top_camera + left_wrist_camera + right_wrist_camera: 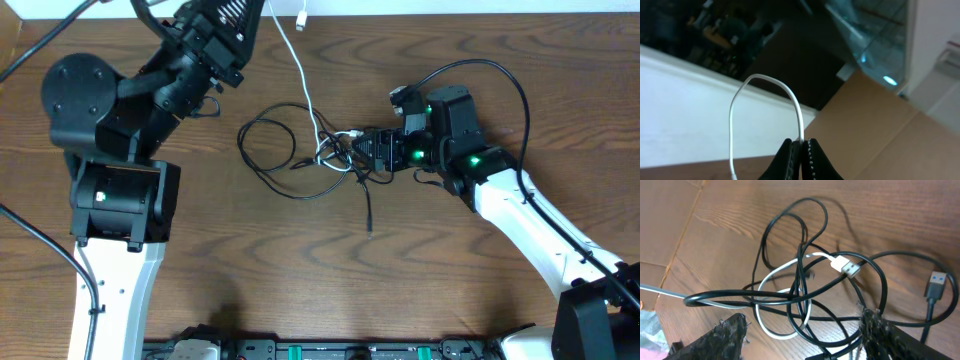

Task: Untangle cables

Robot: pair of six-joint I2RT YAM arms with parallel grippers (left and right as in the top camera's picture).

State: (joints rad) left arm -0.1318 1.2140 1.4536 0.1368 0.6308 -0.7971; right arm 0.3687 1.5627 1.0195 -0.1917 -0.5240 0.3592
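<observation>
Wood table (250, 285) | white cable (300, 66): 1 | black cables (740, 298): count unclear

bare table (300, 290) at front, cables (335, 152) heaped centre, right arm (520, 212) alongside

Left gripper (801, 144) clamped on a white cable (765, 79), seen from the wrist.

At the bottom edge, two dark fingers (785, 158) pressed tip to tip with no gap, nipping the cable right at the tips. From the pinch, rises, arches over to the left in a narrow loop, then drops straight down and leaves the frame at the lower edge. Behind the loop, a broad white band (685, 110) running aslant. Above it, a dark area (765, 40) with blurred shapes, too soft to name. To the right, a flat brown panel (880, 130), possibly cardboard, and pale glassy reflections (870, 30) in the upper corner.
</observation>
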